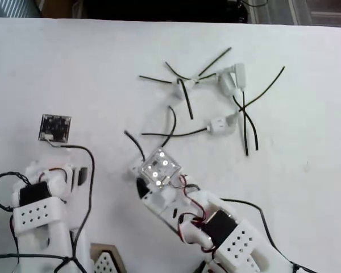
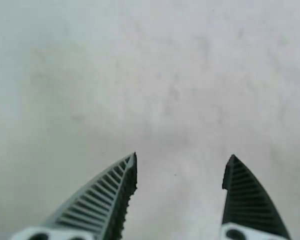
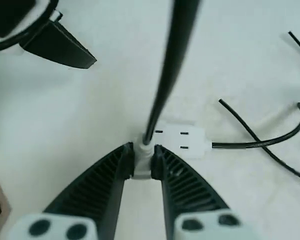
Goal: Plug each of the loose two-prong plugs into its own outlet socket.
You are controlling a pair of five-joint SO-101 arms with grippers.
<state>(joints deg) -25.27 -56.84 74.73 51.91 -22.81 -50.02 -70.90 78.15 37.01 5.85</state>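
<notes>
White tabletop (image 1: 307, 170), lower centre: right hand (image 3: 143, 150) clamps a two-prong plug (image 3: 142, 165) beside an outlet socket (image 3: 182, 141); left hand (image 2: 183, 159) spread wide.

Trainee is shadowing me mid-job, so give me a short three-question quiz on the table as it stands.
1. True or false: the left gripper is open and empty.
2. The right gripper is shut on: A) a white corded plug; B) a screwdriver; C) nothing.
3. Fill in: that plug sits ____ the outlet socket, not in its slots.
Key: 1 true; 2 A; 3 beside.
</notes>
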